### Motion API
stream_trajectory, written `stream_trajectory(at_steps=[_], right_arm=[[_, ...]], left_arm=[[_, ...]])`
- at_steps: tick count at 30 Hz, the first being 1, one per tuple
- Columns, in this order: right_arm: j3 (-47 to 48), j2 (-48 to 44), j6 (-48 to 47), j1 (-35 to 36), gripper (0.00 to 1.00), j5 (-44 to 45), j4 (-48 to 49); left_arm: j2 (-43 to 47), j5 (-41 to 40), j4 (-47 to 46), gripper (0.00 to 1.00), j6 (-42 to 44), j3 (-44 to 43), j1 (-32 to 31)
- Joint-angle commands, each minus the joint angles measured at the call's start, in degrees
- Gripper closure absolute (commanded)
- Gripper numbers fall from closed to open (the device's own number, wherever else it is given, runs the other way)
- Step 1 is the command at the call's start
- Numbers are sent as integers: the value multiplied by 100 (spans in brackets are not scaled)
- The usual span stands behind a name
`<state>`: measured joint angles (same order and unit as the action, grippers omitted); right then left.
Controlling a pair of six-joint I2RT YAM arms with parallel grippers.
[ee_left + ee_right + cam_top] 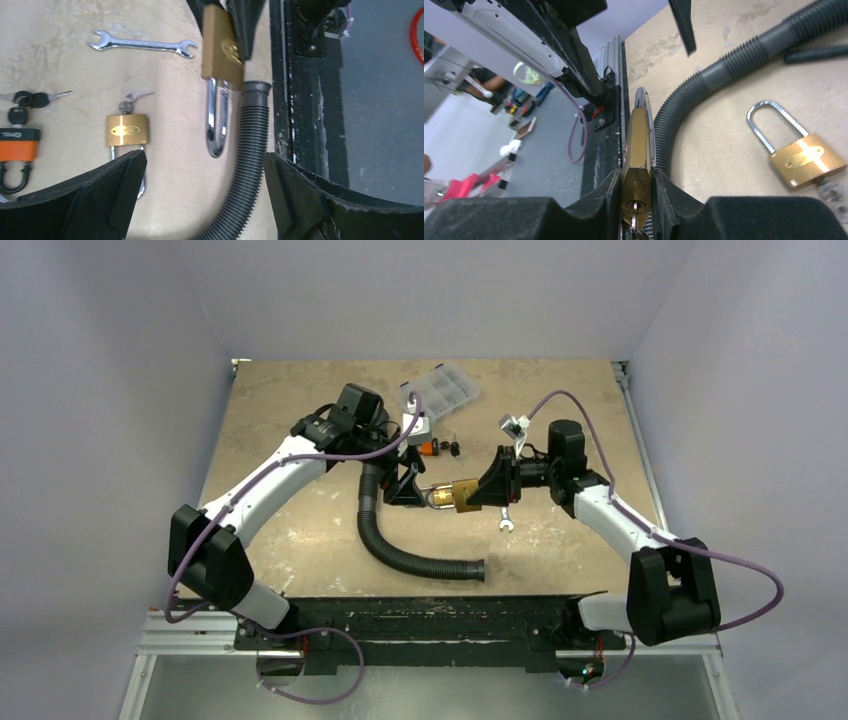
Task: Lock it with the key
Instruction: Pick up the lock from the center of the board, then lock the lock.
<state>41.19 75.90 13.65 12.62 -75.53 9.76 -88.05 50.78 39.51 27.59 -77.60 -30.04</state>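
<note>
Clear organizer box [440, 390], contents unreadable; three padlocks [127, 130], one wrench [141, 45], one hose [250, 145]; right gripper [636, 181] clamped on brass padlock [636, 142], left gripper [204, 170] spread wide.

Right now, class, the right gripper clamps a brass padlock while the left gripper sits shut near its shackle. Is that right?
No: the left gripper is open, fingers wide apart, as the left wrist view shows. The right gripper does clamp the brass padlock, with the left near its shackle.
</note>
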Motion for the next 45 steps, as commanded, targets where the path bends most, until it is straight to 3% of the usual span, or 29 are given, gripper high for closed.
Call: stream_trajectory(at_steps=[1,8,20,27,35,45], right_arm=[[751,-407,-1193,-16,100,-130,-720],[759,-915,-1112,75,100,72,-584],[345,-1136,-339,241,100,108,260],[318,-1145,15,291,100,100,668],[442,-1177,-344,310,100,56,199],[593,-1148,-905,393,100,72,-467]], left_arm=[[401,566,-36,7,-167,268,-9],[858,708,-1250,18,-911,1060,-10],[797,998,-2150,37,-1605,1205,-162],[596,492,-2139,43,-1591,1136,-594],[397,277,-1543,48,-1132,917,-659],[275,112,-1355,69,-1008,773,-882]])
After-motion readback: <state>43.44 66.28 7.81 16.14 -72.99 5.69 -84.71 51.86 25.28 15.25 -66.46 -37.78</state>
